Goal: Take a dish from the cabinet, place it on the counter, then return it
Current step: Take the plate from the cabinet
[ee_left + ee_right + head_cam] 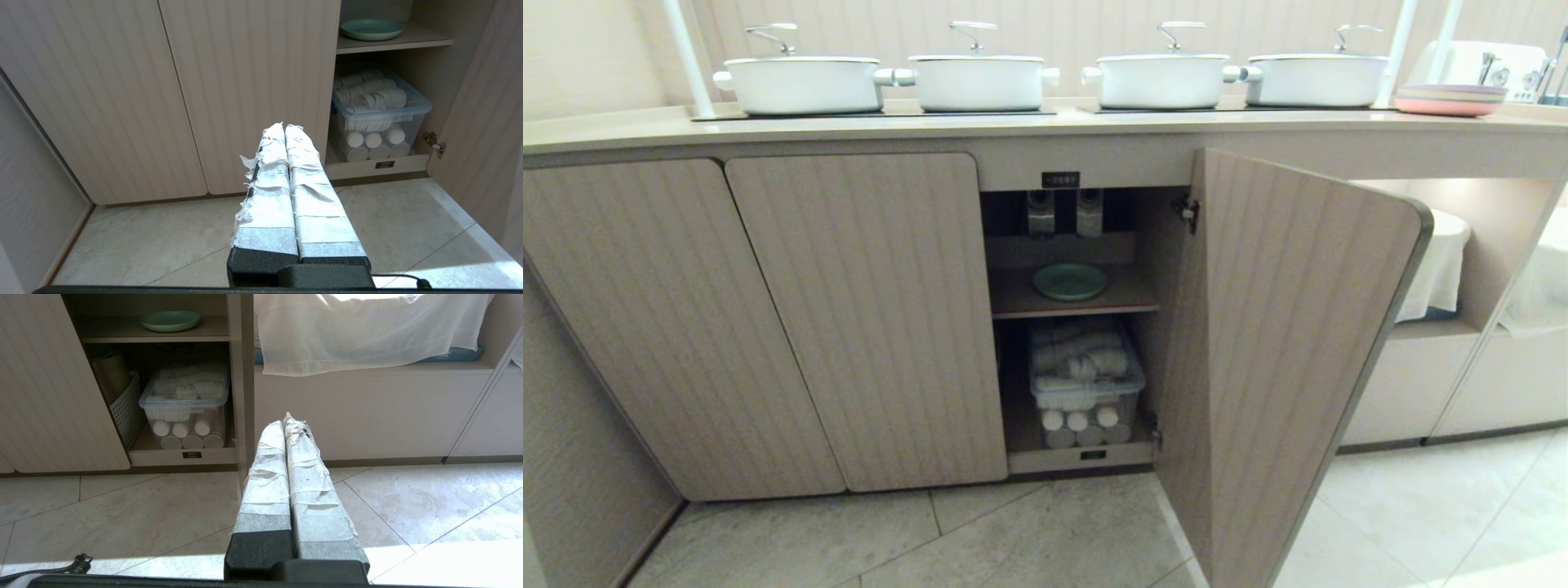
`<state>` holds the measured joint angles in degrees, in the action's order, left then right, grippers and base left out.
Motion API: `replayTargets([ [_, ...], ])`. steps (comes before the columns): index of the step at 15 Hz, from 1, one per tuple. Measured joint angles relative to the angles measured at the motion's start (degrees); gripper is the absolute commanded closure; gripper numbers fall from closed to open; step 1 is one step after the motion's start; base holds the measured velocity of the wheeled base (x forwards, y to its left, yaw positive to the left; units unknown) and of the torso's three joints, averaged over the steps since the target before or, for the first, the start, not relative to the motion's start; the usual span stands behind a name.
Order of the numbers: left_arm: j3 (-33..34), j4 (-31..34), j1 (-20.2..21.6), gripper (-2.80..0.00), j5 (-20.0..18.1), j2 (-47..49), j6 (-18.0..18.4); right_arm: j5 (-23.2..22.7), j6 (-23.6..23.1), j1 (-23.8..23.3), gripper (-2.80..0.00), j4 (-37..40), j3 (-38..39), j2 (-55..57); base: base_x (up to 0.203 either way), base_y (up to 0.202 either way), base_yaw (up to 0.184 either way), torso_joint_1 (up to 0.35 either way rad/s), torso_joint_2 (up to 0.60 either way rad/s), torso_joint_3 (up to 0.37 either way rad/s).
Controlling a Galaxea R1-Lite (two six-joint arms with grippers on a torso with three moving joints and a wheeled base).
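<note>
The dish (1070,281) is seen lying flat on the upper wooden shelf (1074,306) inside the cabinet (866,318), a little left of the shelf's middle, with nothing touching it. The cabinet's right door (1282,351) is swung open toward the near side, while the two doors to the left are shut. A small black label (1060,180) is fixed above the open bay. Below the shelf, a clear plastic bin (1086,384) filled with stacked white cups is kept on the cabinet floor.

Along the counter (1045,126), four white lidded pots (976,80) are lined up on black glass panels. At the far right of the counter a stack of pink and lilac plates (1450,100) is set beside a cream toaster (1482,69). To the right of the open door, an open niche holding white cloth (1437,265) is seen.

Neither arm is caught by the head view. In the left wrist view, the left gripper (284,127) is held low above the tiled floor (163,245), in front of the shut doors and well apart from the dish; its tape-wrapped fingers (269,192) are pressed together on nothing. In the right wrist view, the right gripper (286,420) is likewise held above the floor, near the edge of the open door, its fingers together and empty.
</note>
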<state>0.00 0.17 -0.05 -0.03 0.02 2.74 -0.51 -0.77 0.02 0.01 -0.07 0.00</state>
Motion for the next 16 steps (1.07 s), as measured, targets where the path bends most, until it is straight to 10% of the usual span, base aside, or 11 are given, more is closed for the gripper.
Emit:
replayTargets([
  [16, 0.00, -0.06, -0.02, 0.00, 0.03, 0.00, -2.42, 0.00, 0.02, 0.00, 0.00, -0.03, 0.02, 0.00, 0.001, 0.012, 0.000, 0.000, 0.00, 0.000],
])
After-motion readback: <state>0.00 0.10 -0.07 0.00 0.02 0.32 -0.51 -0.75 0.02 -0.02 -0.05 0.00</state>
